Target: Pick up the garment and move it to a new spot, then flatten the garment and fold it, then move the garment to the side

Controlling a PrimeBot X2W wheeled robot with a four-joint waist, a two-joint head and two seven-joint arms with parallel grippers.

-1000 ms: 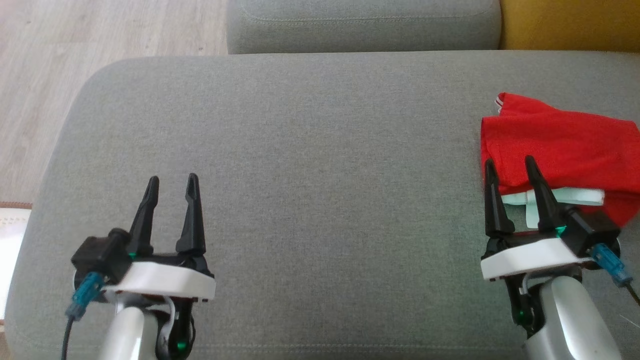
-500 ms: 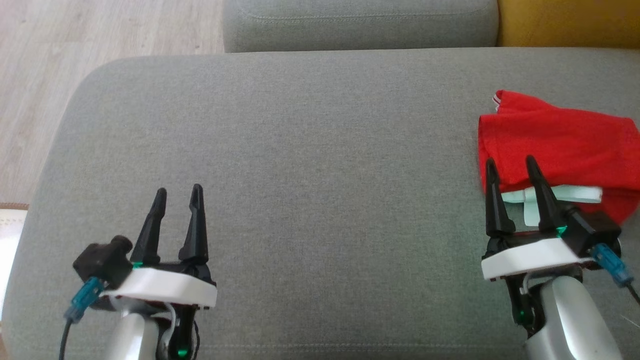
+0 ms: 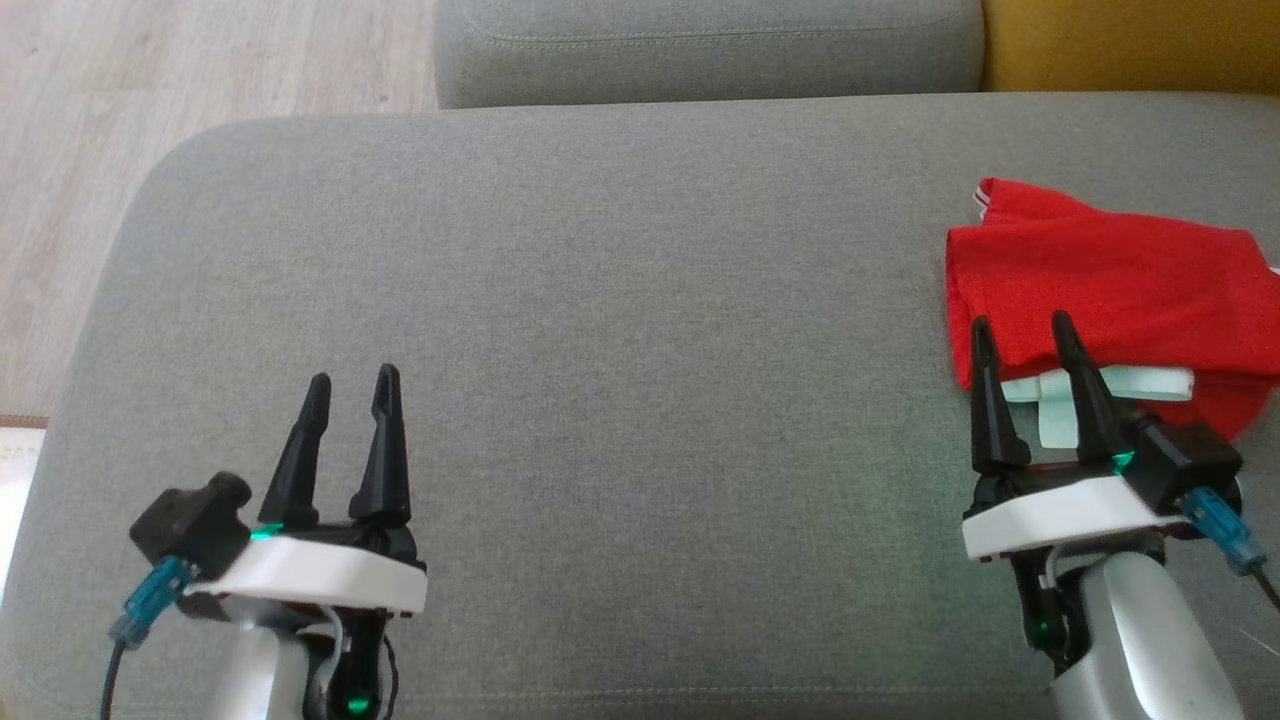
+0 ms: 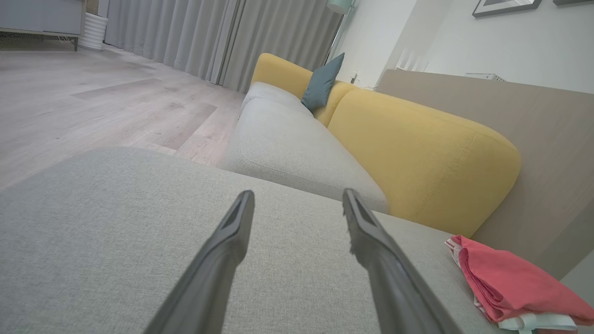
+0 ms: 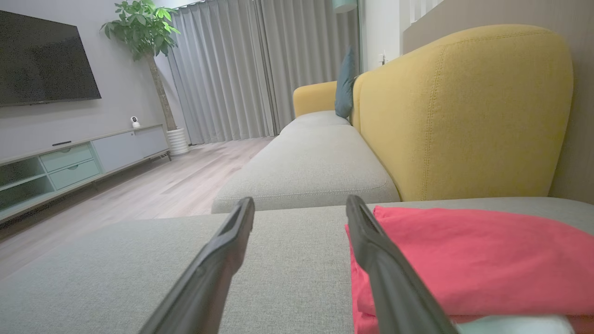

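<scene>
— Two pincers are seen, fingers parted, nothing gripped. The left pincer (image 3: 353, 376) is poised over bare cushion (image 3: 640, 300).
— And the right pincer (image 3: 1020, 320)?
— Its tips are seen at the near edge of the garment (image 3: 1110, 290), which is red, folded and laid at the cushion's right end.

You are in a home living room. In the right wrist view: television (image 5: 44, 58) upper left, low media cabinet (image 5: 69, 167) beneath it, potted plant (image 5: 148, 32) beside floor-length curtains (image 5: 241, 69) top centre, wood-plank floor (image 5: 176, 185). Right half: grey sofa seat (image 5: 306, 171), yellow backrest (image 5: 464, 111), blue-grey cushion (image 5: 345, 83). In the left wrist view: framed picture (image 4: 506, 5), top right.
</scene>
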